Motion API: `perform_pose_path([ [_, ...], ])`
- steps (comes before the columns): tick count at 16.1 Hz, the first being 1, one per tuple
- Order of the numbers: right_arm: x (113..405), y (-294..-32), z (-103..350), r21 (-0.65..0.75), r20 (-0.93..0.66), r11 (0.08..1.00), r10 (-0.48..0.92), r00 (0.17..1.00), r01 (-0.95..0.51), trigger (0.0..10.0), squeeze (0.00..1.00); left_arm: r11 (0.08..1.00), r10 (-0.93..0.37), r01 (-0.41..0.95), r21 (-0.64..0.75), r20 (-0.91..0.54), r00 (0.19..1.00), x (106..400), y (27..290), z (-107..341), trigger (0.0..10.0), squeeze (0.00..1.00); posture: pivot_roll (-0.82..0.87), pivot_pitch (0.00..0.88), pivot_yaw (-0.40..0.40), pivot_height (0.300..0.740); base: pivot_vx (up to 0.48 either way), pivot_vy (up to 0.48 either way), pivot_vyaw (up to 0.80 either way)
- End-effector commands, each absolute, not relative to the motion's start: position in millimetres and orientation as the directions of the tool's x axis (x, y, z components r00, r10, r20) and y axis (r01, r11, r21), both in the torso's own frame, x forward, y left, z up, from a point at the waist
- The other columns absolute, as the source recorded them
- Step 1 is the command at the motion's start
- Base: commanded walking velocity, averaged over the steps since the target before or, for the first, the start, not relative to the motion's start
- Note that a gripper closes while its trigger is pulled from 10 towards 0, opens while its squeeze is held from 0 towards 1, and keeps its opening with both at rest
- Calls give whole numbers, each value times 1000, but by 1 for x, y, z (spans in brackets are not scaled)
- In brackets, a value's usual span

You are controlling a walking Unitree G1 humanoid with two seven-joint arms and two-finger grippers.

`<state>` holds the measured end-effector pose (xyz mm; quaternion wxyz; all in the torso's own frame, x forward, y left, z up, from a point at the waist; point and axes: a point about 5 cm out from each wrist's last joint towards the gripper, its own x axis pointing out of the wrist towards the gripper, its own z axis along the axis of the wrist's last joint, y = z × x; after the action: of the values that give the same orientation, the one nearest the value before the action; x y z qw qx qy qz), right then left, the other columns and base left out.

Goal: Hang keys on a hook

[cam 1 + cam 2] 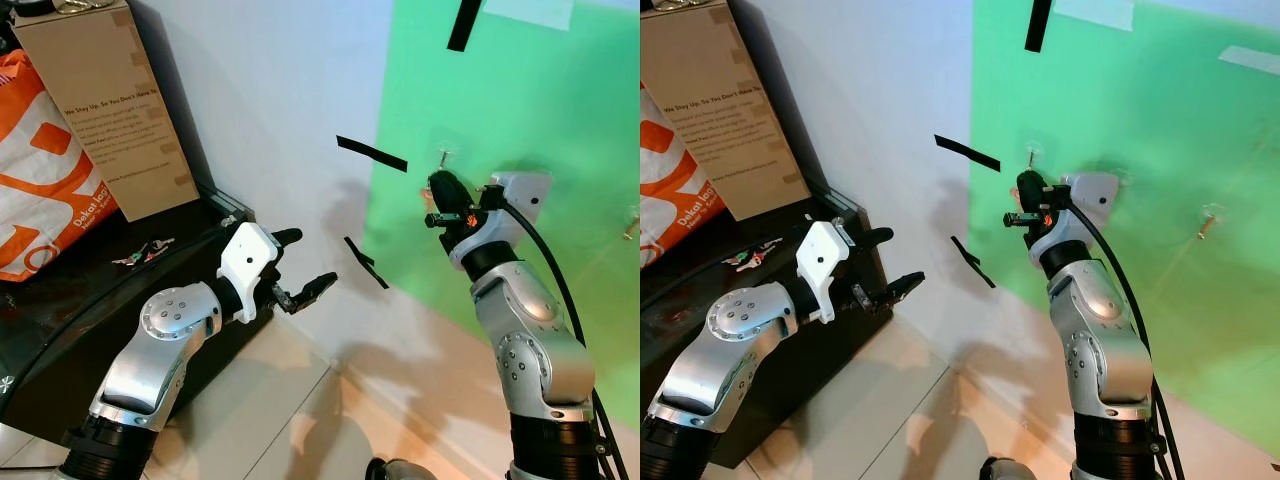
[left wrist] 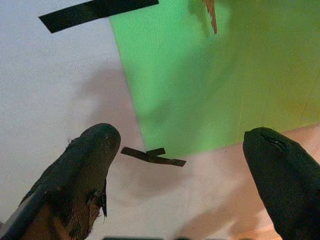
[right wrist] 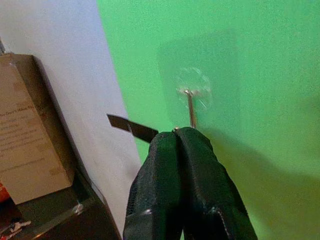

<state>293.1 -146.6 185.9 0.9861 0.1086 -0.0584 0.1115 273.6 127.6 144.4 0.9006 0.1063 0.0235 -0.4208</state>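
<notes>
From the left eye I see my right tool (image 1: 441, 188) raised against the green sheet (image 1: 540, 120) on the wall, its black fingers pressed together with the tips right under a small metal hook (image 1: 443, 155). A second hook (image 1: 632, 222) sits farther right on the same sheet. I cannot make out keys between the fingers from here. My left tool (image 1: 303, 265) hangs in front of the white wall (image 1: 270, 90) with its fingers spread and nothing between them. Black tape strips (image 1: 371, 153) mark the wall near the sheet's edge. On the left, a dark counter (image 1: 60, 310) carries a cardboard box (image 1: 105, 110) and an orange bag (image 1: 40, 190) at its back, and a small bunch that may be keys (image 1: 143, 252) lies near the counter's front edge.

The right eye repeats this: right tool (image 1: 1031, 192) clenched just below the hook (image 1: 1029, 154), left tool (image 1: 895, 262) released beside the counter's corner.

In the left wrist view the two fingers (image 2: 90, 165) stand wide apart, framing a crossed bit of tape (image 2: 152, 156) on the wall and the edge of the green sheet.

In the right wrist view the fingers (image 3: 187, 170) are shut tight together, and their tips touch or nearly touch the lower end of the hook (image 3: 190, 105), which is fixed to the sheet by a clear round pad. Whether anything is pinched there I cannot tell. The box (image 3: 30, 130) stands off to the side.
</notes>
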Motion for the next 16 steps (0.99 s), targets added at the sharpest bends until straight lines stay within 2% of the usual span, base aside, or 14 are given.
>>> perform_pose_path([
  [1,295,-145,197,208,178,946,215,960,-250,10000,0,621,-754,765,171,-135,643,274,131,146,10000,0,-69,0,27,740,0,0,0],
  [6,295,-149,206,249,217,938,190,958,-242,10000,0,601,-777,784,155,-118,618,273,127,148,10000,0,-73,0,23,740,0,0,0],
  [12,286,-147,190,226,148,926,275,950,-303,10000,0,584,-794,801,129,-110,597,270,127,148,10000,0,-71,0,19,740,0,0,0],
  [16,280,-146,198,243,202,904,308,930,-352,10000,0,568,-814,816,108,-73,576,268,125,151,10000,0,-77,0,25,740,0,0,0],
])
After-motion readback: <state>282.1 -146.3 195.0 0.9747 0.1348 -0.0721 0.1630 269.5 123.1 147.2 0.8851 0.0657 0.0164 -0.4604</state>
